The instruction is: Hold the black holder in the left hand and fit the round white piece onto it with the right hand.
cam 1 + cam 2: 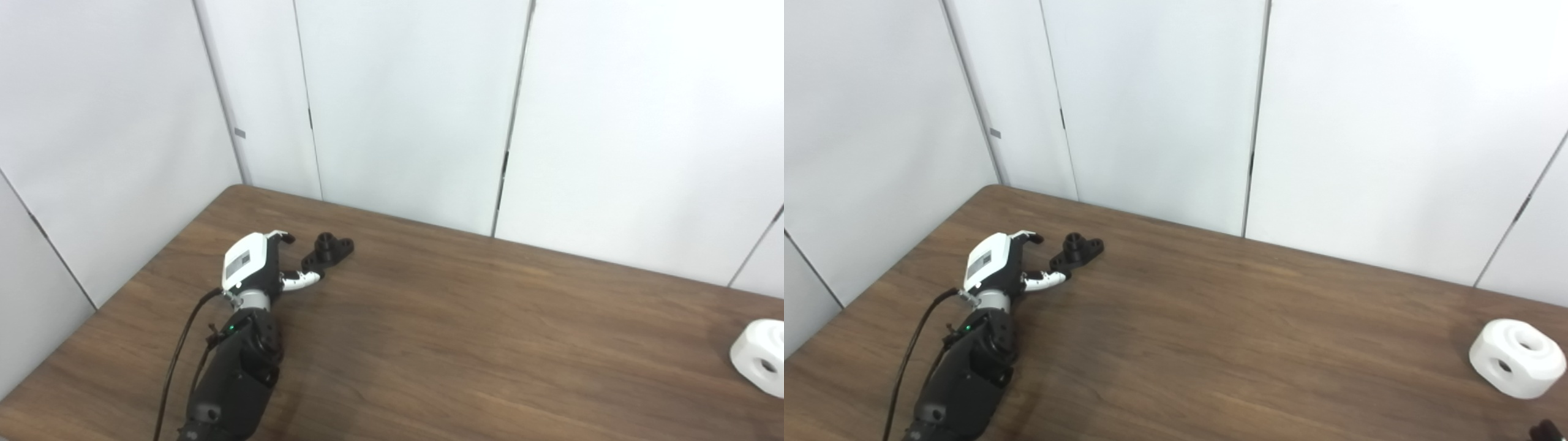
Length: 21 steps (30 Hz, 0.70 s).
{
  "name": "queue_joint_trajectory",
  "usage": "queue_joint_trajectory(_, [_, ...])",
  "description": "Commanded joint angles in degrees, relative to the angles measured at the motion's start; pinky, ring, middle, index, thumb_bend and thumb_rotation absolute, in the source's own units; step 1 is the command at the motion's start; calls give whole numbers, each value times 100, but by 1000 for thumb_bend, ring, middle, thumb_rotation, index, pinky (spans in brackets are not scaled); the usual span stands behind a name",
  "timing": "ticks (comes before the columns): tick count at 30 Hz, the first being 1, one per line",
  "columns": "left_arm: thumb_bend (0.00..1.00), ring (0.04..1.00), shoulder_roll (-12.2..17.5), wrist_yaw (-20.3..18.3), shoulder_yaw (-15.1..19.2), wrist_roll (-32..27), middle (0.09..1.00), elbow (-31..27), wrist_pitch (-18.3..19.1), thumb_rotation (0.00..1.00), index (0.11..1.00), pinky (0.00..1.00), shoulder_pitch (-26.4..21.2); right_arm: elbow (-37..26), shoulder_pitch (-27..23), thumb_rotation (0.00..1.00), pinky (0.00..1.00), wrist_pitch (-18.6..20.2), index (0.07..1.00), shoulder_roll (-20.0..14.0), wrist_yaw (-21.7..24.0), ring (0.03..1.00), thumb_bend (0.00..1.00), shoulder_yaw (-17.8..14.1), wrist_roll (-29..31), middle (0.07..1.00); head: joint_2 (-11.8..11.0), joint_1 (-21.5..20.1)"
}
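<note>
The black holder lies flat on the wooden table near its far left corner. My left hand rests on the table just left of it, open. Its fingers curl above and its thumb points toward the holder's near end, almost touching it, with nothing grasped. The round white piece, with a hole on top and one in its side, sits far off at the table's right edge. Only a dark tip of my right hand shows at the bottom right corner of the right eye view.
White wall panels stand close behind the table's far edge and along its left side. A black cable runs along my left forearm. Bare wood stretches between the holder and the white piece.
</note>
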Motion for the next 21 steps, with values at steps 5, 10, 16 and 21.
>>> queue_joint_trajectory(5, [857,922,173,106,-12,-29,886,43,38,300,784,915,-389,99,94,1000,1000,-113,1000,79,6,1000,527,44,42,1000,13,-13])
queue_joint_trajectory(10, [851,930,118,-28,52,-115,885,14,52,302,784,927,-459,20,133,1000,1000,-47,1000,93,1,1000,535,44,77,1000,35,-34])
queue_joint_trajectory(16, [846,921,17,-130,130,-12,873,-9,50,297,765,894,-557,-11,150,1000,1000,2,1000,83,11,1000,531,74,45,1000,41,-52])
queue_joint_trajectory(21, [828,921,-78,-200,210,165,874,21,52,294,760,898,-637,-31,161,1000,1000,63,1000,66,16,1000,536,86,33,1000,49,-62])
